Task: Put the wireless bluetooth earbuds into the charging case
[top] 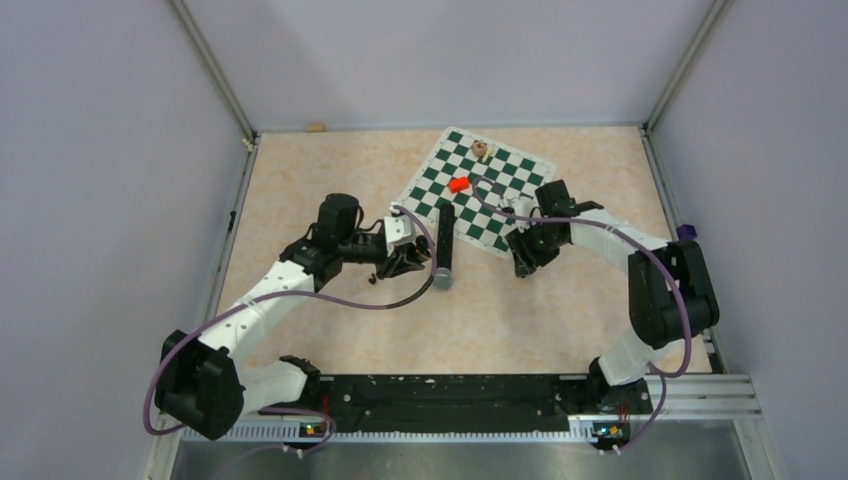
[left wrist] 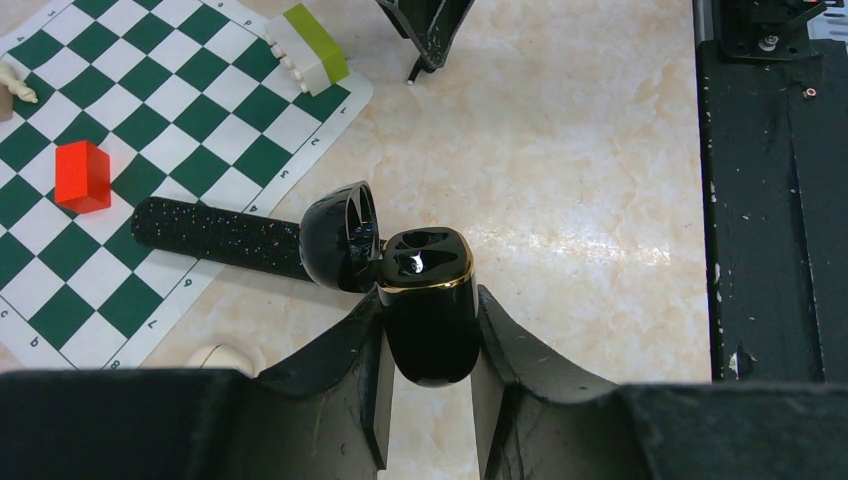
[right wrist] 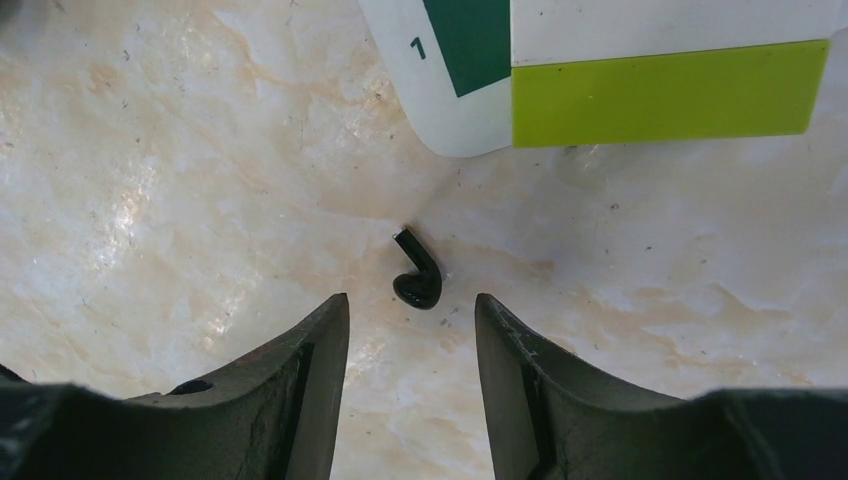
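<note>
My left gripper (left wrist: 430,297) is shut on a glossy black charging case (left wrist: 432,330) with a gold rim. Its lid (left wrist: 340,238) is open to the left. The sockets look dark, and I cannot tell if a bud sits inside. In the top view this gripper (top: 405,262) is left of the microphone. One black earbud (right wrist: 417,275) lies on the table just ahead of my right gripper (right wrist: 412,300), which is open and empty. The same bud shows as a speck (left wrist: 412,75) under the right gripper in the left wrist view. Another black earbud lies on the table beside my left gripper.
A black speckled microphone (top: 443,250) lies between the grippers, half on the green-and-white chess mat (top: 500,200). On the mat are a red block (top: 459,184), a yellow-green and white block (right wrist: 665,95) and a small wooden piece (top: 481,150). An off-white rounded object (left wrist: 215,358) lies by the left fingers.
</note>
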Available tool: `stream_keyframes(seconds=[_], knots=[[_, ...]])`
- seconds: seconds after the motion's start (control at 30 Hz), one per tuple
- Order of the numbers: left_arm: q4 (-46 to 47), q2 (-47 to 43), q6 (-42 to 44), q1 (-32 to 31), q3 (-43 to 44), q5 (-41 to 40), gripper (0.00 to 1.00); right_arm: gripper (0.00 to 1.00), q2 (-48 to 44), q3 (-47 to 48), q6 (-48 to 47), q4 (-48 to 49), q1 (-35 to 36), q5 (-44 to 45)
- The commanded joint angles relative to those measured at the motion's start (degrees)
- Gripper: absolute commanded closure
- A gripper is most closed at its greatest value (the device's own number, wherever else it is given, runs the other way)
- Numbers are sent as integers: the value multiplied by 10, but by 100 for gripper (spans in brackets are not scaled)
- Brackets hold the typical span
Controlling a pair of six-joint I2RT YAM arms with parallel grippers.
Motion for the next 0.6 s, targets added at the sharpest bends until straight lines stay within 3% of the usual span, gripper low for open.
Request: stream_keyframes(seconds=[0.0,0.4,0.57], knots=[[20,-17,-5,2,3,16,100,52,14,0,11,2,-13,-24],[20,-16,-5,2,3,16,100,56,60,3,18,-3,-36,-52],[20,-16,-4,2,3,16,100,64,67,6,18,-7,-36,-58]])
